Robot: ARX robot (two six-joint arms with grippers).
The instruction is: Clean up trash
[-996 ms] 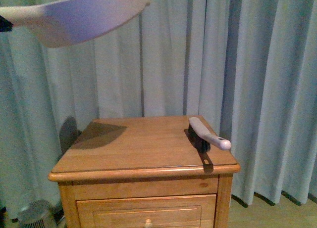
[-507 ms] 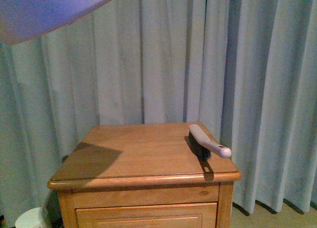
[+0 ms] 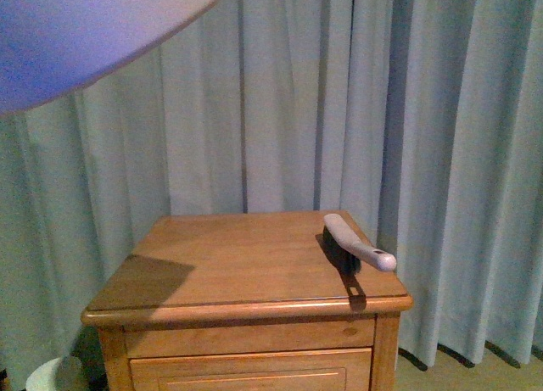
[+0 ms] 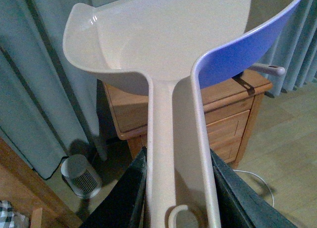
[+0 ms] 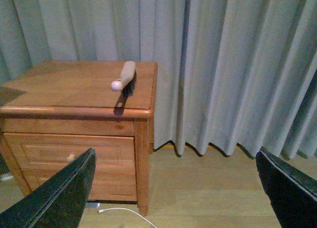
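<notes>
My left gripper [image 4: 178, 188] is shut on the handle of the beige dustpan [image 4: 163, 45], with black fingers [image 4: 124, 198] on both sides of the handle. The pan is held high, and its bluish underside fills the upper left of the front view [image 3: 76, 35]. The scoop looks empty. No wad of white paper shows in any view. My right gripper [image 5: 173, 188] is open and empty, held above the wooden floor to the right of the nightstand [image 5: 74, 84].
A hand brush [image 3: 352, 242] with a pale handle lies at the right edge of the wooden nightstand top [image 3: 229, 255]. Grey curtains hang behind. A small round grey bin [image 4: 79, 171] stands on the floor left of the nightstand. A white cable [image 5: 124, 210] lies on the floor.
The dustpan has risen and moved nearer the camera at the upper left. The front view has shifted a little, and the pan's shadow on the nightstand has slid left.
</notes>
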